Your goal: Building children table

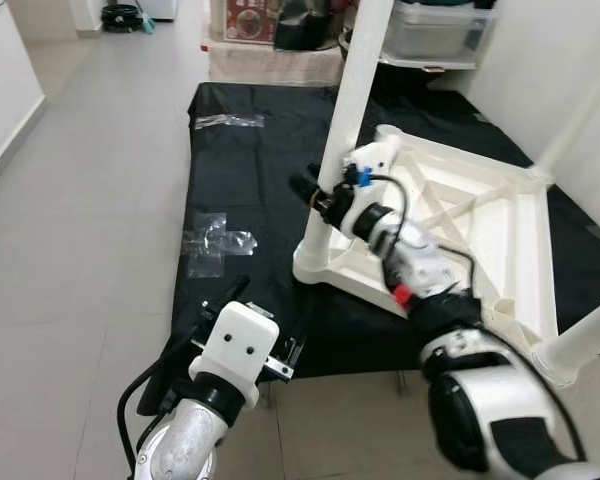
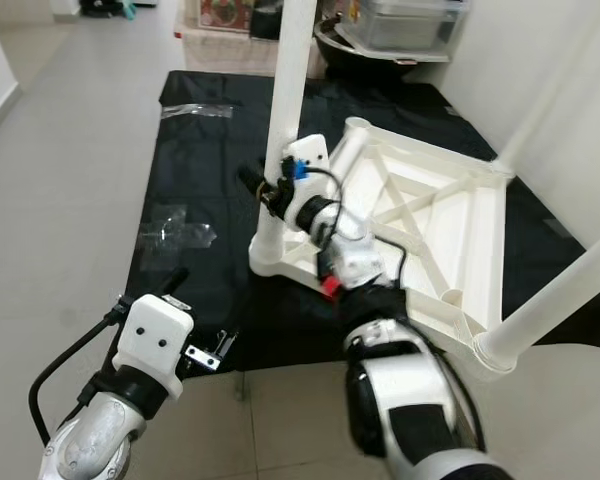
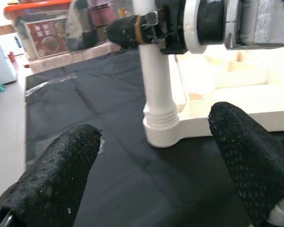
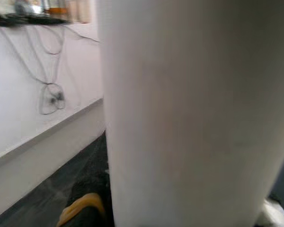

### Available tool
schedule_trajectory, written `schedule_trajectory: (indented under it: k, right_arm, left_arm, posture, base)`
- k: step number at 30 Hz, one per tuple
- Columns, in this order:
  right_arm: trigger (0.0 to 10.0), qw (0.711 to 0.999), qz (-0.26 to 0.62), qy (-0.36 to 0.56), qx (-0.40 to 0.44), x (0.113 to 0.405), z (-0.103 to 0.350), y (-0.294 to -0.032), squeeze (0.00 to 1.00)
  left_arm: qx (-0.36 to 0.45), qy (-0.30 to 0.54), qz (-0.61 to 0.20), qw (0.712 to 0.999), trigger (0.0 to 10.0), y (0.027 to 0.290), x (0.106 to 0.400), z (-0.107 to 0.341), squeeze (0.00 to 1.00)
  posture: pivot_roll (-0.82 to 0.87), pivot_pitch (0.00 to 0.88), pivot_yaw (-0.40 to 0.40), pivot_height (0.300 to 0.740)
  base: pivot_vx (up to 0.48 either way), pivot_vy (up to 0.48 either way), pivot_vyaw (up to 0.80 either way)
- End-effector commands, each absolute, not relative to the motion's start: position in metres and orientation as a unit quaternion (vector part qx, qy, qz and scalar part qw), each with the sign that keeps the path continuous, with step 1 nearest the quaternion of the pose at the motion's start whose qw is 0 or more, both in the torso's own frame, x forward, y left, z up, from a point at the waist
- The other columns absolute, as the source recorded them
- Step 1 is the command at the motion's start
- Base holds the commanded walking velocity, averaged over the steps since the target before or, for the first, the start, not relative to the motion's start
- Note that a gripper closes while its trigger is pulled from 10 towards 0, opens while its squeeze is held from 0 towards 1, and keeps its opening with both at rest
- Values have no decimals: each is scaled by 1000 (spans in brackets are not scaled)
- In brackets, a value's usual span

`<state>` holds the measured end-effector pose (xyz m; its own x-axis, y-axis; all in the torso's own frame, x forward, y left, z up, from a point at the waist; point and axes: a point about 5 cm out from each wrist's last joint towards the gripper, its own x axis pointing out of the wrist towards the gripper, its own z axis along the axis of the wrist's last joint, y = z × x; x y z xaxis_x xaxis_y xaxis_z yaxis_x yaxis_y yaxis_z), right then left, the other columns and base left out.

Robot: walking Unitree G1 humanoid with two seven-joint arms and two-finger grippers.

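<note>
Black cloth (image 1: 240, 190) covers a raised work surface on the pale tiled floor (image 1: 90, 200), and a white plastic table top (image 1: 480, 215) lies upside down on it, toward the right.

At the near left, the left gripper (image 3: 156, 175) hangs low over the cloth's near edge, arm bent, wrist raised. Its two black fingers (image 3: 61, 175) are spread wide and grasp nothing; they point toward the table's near-left corner.

Clear tape is stuck to the cloth in two places: one (image 1: 215, 243) left of the table, another (image 1: 228, 121) farther away.

The right arm stretches forward from the near right, across the table's underside. The right gripper (image 1: 315, 197) is clenched around an upright white leg (image 1: 355, 90), just above the socket at the near-left corner.

Three legs can be counted: the gripped one, a second leg (image 1: 590, 340) at the near-right corner, and a third leg (image 1: 580, 115) at the far right.

The left wrist view shows the ribbed collar (image 3: 159, 124) where the gripped leg meets its socket. The right wrist view shows that leg pressed close, with cables (image 4: 49, 94) against a white wall (image 4: 38, 75).

Storage boxes (image 1: 435, 28) sit beyond the cloth.
</note>
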<state>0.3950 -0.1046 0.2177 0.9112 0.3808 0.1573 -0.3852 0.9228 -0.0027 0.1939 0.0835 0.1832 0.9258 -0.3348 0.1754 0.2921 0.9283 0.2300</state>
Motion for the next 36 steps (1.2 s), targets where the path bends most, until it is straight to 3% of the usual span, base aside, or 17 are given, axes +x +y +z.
schedule_trajectory:
  k: [1,2,3,5,12,13,14,26,27,31,32,34,35,36]
  right_arm:
    - [0,996,79,-43,5,392,199,-125,0]
    - [0,999,-7,-31,17,386,194,-131,0]
    - [0,999,-7,-31,17,386,194,-131,0]
    - [0,993,-113,-9,41,373,187,-133,0]
    - [0,991,-119,3,64,370,184,-120,0]
    - [9176,990,-124,10,69,372,184,-117,0]
    - [10000,989,-128,15,72,374,184,-115,0]
    - [10000,995,-89,-14,30,375,198,-113,0]
    - [10000,996,-87,-14,21,373,198,-113,1000]
    - [10000,997,-65,-43,2,373,205,-116,1000]
    - [10000,998,-51,-44,7,374,205,-116,129]
    - [10000,998,-43,-42,12,375,205,-116,129]
    - [10000,998,-44,-47,13,377,207,-120,0]
    - [10000,998,-10,-52,42,381,211,-119,0]
  left_arm:
    - [101,-102,-159,977,10000,84,194,180,0]
    - [102,-102,-159,977,10000,84,194,180,0]
    - [102,-102,-159,977,10000,84,194,180,0]
    - [102,-103,-158,977,10000,84,195,181,0]
    - [104,-103,-156,977,10000,84,195,181,0]
    - [104,-103,-156,977,10000,85,195,181,0]
    - [105,-103,-155,977,10000,85,195,181,0]
    - [103,-102,-156,977,10000,84,194,180,0]
    - [103,-101,-156,977,10000,84,193,179,0]
    - [105,-100,-157,977,10000,84,193,179,0]
    - [105,-100,-158,977,10000,84,193,178,0]
    - [105,-100,-158,977,10000,83,193,178,0]
    - [105,-100,-158,977,10000,83,193,178,0]
    - [105,-99,-157,977,10000,83,193,178,0]
  posture:
    - [94,96,-112,740]
    - [94,96,-112,740]
    - [94,96,-112,740]
    - [96,97,-112,740]
    - [95,98,-112,740]
    - [96,100,-112,740]
    - [96,100,-112,740]
    - [92,89,-112,740]
    - [93,87,-111,740]
    - [94,79,-109,740]
    - [94,76,-107,740]
    - [94,76,-107,740]
    - [94,73,-110,740]
    - [96,72,-110,740]
  base:
    - [0,0,0]
    - [0,0,0]
    - [0,0,0]
    - [0,0,0]
    - [0,0,0]
    - [0,0,0]
    - [0,0,0]
    - [0,0,0]
    - [0,0,0]
    - [0,0,0]
    - [0,0,0]
    - [0,0,0]
    - [0,0,0]
    - [0,0,0]
